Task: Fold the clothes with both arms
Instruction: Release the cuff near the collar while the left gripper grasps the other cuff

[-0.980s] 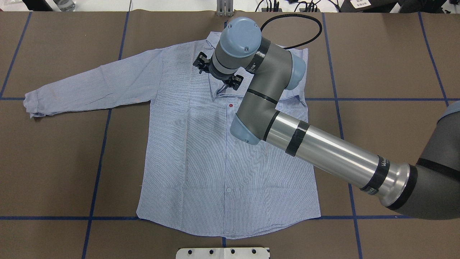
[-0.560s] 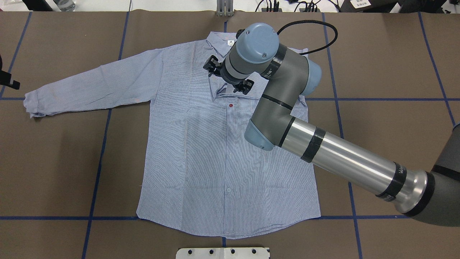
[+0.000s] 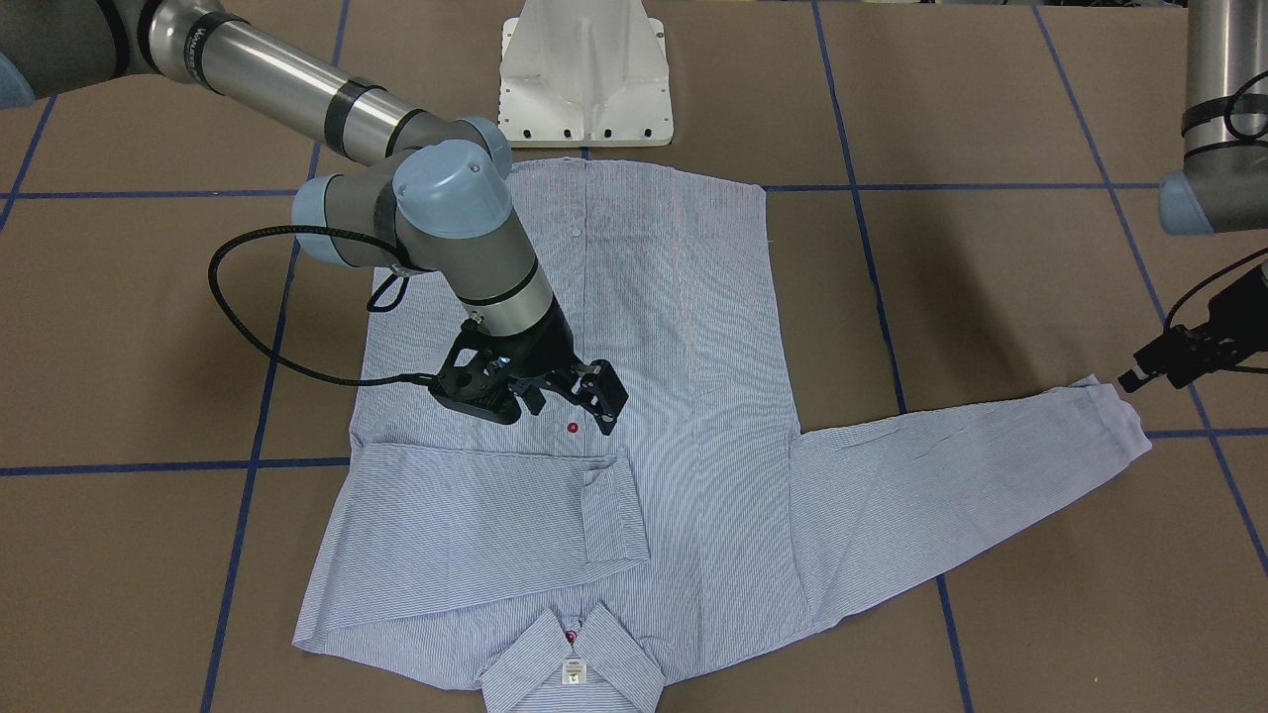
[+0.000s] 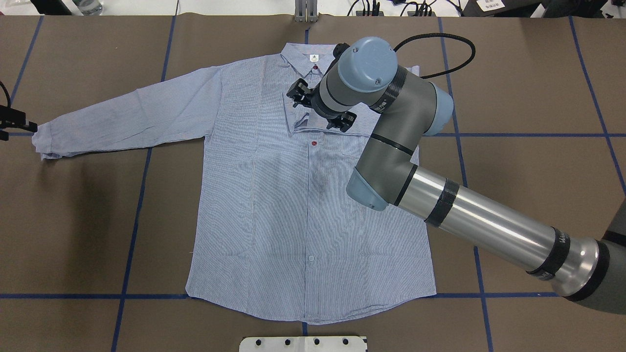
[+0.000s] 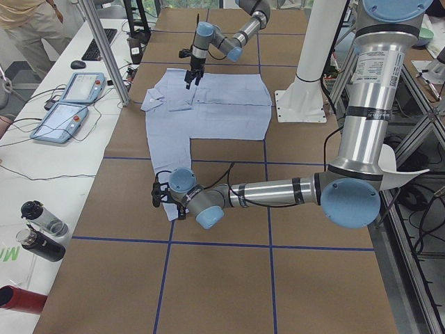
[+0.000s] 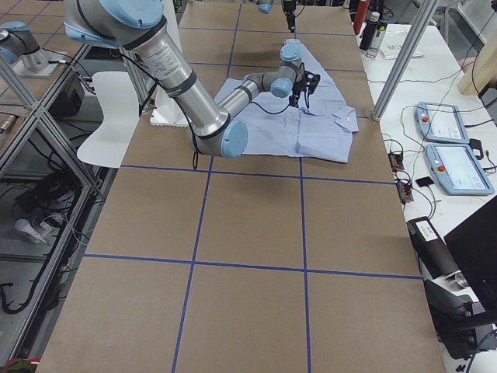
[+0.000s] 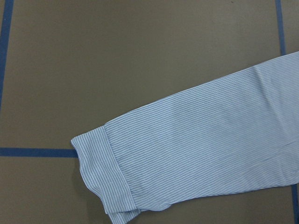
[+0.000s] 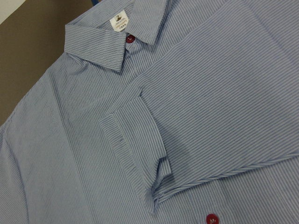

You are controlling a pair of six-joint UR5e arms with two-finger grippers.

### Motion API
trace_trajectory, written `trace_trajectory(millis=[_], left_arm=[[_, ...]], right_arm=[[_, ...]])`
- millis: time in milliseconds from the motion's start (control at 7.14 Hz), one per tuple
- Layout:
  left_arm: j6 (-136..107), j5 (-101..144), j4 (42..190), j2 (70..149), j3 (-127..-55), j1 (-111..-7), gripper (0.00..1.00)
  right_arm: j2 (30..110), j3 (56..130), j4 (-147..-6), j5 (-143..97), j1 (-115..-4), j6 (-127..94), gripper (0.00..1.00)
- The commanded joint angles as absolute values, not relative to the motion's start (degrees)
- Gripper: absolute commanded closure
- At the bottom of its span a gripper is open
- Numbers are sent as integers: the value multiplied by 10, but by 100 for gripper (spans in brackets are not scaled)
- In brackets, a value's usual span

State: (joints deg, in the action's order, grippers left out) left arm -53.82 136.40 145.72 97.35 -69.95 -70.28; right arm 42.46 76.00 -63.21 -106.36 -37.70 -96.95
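Over the shirt (image 3: 693, 297), the right hand (image 3: 572, 412) hangs wide open.

open table (image 4: 73, 220) lies left of the shirt (image 4: 274, 220); the right arm (image 4: 479, 222) (slanting) overhangs its right half.

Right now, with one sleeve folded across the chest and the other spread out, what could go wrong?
The folded sleeve's cuff lies rumpled with one corner curled. The open right gripper above it could snag the cuff and undo the fold.
The left gripper hangs by the very end of the spread cuff, so a shallow pinch may slip.
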Motion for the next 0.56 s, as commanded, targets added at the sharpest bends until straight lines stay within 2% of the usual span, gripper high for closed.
trace_trajectory(millis=[0, 420], left_arm=[[-563, 1362, 1473, 989, -671, -696, 19], [-563, 1359, 1482, 1005, -632, -676, 28]], right_arm=[[432, 765, -632, -1063, -377, -969, 1], [439, 772, -630, -1063, -376, -969, 1]])
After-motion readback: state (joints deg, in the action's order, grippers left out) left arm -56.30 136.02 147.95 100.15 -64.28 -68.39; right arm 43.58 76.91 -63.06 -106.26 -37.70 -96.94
